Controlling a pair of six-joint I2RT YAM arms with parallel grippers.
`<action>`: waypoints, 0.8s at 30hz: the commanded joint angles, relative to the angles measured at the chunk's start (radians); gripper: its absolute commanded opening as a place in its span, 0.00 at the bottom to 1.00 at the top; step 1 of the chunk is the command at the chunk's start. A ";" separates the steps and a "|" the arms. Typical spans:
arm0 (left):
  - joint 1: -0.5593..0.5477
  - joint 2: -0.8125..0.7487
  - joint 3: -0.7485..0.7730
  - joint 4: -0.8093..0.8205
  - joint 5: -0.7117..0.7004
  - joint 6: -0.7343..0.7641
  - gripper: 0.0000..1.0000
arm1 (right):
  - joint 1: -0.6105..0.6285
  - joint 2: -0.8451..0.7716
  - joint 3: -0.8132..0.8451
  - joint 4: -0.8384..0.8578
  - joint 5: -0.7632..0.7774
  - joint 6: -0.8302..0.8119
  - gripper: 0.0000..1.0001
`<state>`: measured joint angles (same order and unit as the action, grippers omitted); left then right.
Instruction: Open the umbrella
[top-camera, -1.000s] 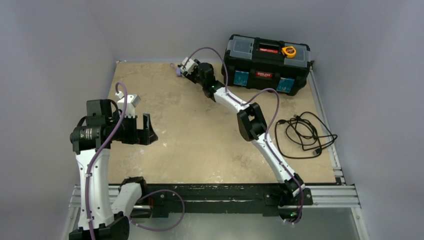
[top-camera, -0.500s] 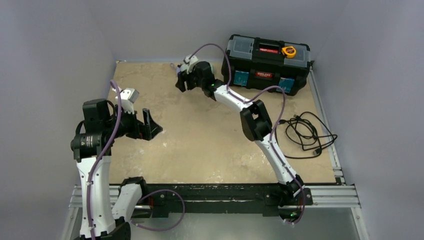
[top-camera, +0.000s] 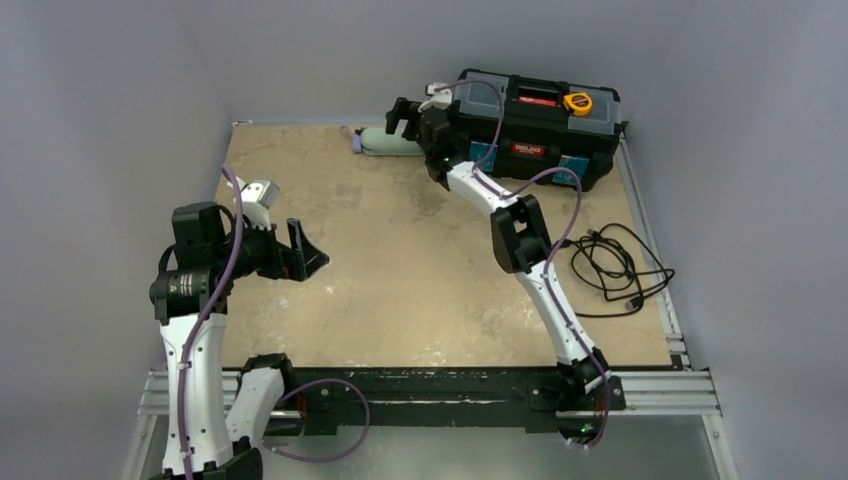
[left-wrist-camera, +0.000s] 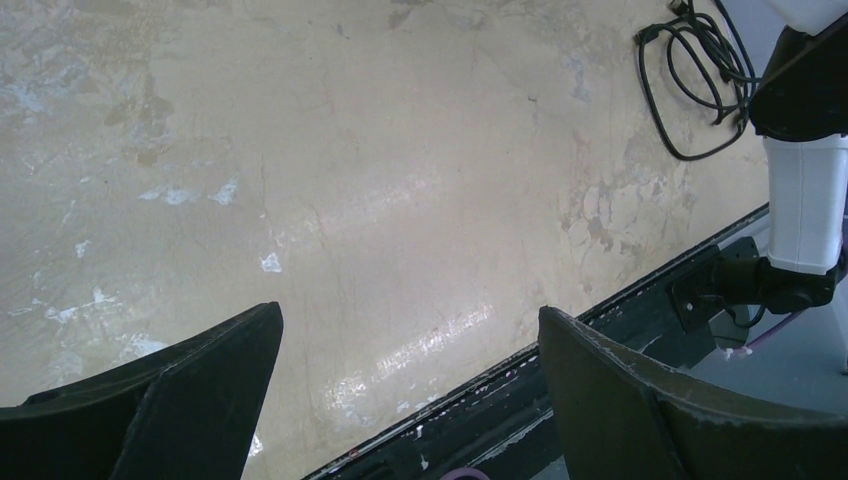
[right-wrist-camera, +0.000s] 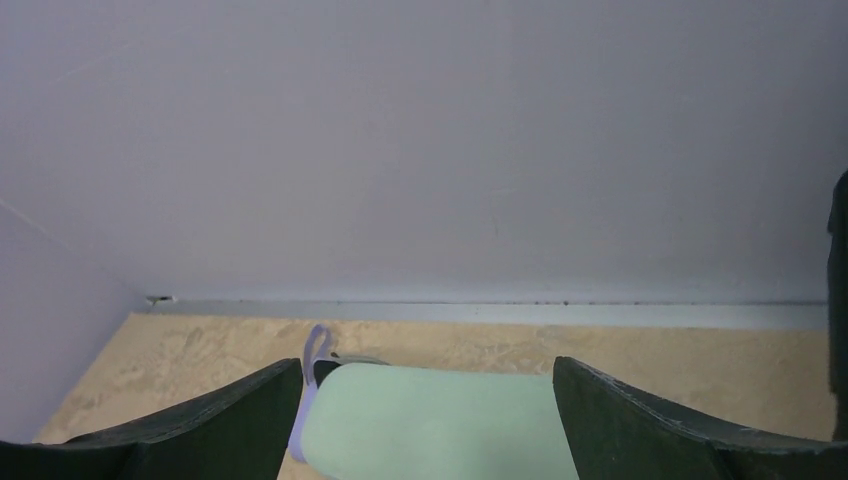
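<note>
The umbrella (top-camera: 386, 143) lies in its mint-green sleeve at the table's far edge, with its lavender strap (top-camera: 357, 142) at the left end. My right gripper (top-camera: 404, 116) hovers open just above and behind the sleeve's right end, next to the toolbox. In the right wrist view the green sleeve (right-wrist-camera: 430, 425) and strap (right-wrist-camera: 312, 375) show low between the spread fingers of the right gripper (right-wrist-camera: 428, 368), which do not close on it. My left gripper (top-camera: 303, 252) stands open over the left part of the table, and the left wrist view shows the left gripper (left-wrist-camera: 410, 320) with nothing in it.
A black toolbox (top-camera: 535, 125) with a yellow tape measure (top-camera: 577, 102) on its lid sits at the back right. A coil of black cable (top-camera: 610, 268) lies at the right edge. Grey walls close in behind and on both sides. A metal rail (top-camera: 430, 385) runs along the front.
My right gripper has opened, let go of the umbrella and pulled back right toward the toolbox, baring the green sleeve. The left arm has shifted slightly.
</note>
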<state>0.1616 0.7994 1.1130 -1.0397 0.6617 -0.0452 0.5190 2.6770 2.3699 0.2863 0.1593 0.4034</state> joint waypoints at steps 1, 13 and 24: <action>0.006 -0.011 0.001 0.008 0.001 -0.020 1.00 | 0.049 0.040 0.071 0.034 0.197 0.125 0.99; 0.007 -0.012 -0.004 0.007 -0.005 -0.013 1.00 | 0.009 -0.032 -0.143 0.222 0.441 0.023 0.99; 0.006 -0.022 -0.015 -0.003 0.008 0.001 1.00 | -0.074 -0.122 -0.309 0.373 0.597 -0.154 0.99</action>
<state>0.1616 0.7898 1.1004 -1.0420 0.6506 -0.0494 0.5346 2.6362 2.0727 0.5262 0.5991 0.3260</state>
